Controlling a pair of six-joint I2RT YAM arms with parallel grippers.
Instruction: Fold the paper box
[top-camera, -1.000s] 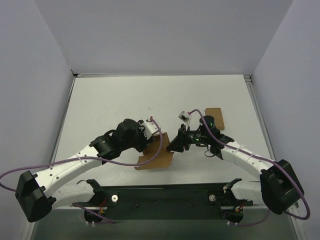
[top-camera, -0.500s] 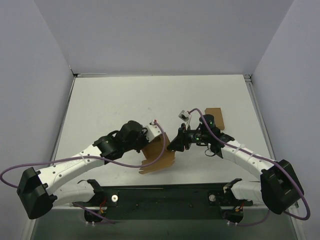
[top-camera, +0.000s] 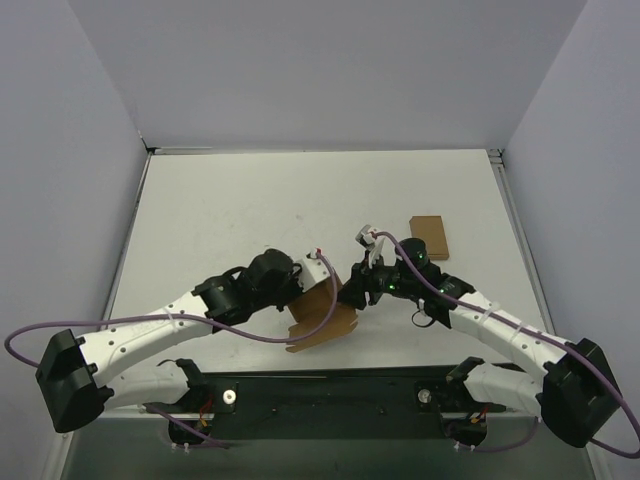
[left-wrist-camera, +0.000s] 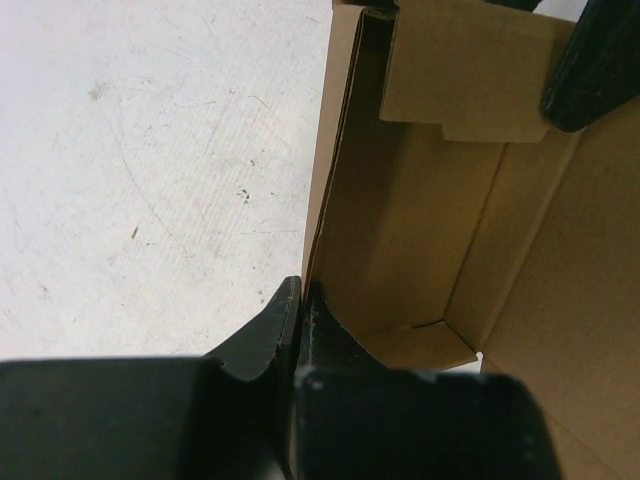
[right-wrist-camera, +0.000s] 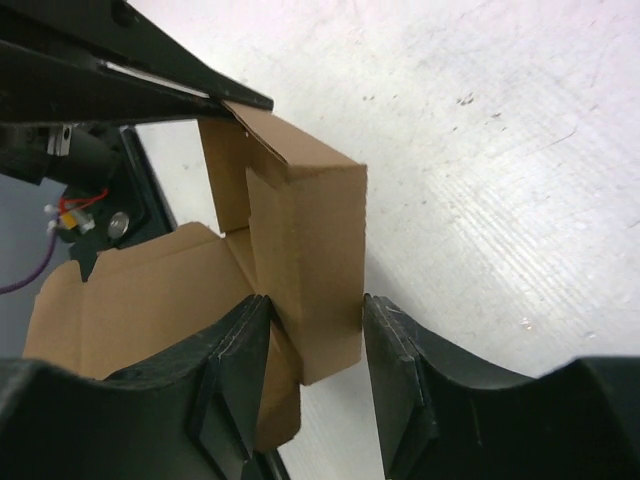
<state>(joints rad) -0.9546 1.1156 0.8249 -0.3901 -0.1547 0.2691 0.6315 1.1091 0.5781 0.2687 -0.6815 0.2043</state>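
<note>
One paper box, brown kraft, half formed, is held up above the bench a little toward the near edge of centre, between the two claws. Walls partly raised, top open. A broad flat panel spreads from it toward the near edge.

Left wrist view: box interior visible. Long side wall upright on the left, floor creased, a notched flap folded inward at the far end, a small tab turned in at the near corner.

Right wrist view: box shows one upright end panel with a sharp folded corner. The unfolded sheet lies flat behind it to the left.

Left claw is closed, pinching the top edge of the long side wall. The thin cardboard runs straight down between the two fingertips of the claw.

Right claw is at the box's opposite end. Its fingers stand apart, one on each side of the upright end panel. Both lie very close to the cardboard. Cannot tell whether they press it or only flank it.

Both arms reach inward from the near edge, and the claws almost meet over the box.

Plain cardboard rectangle lies flat on the bench to the far right, well apart from the box.
</note>
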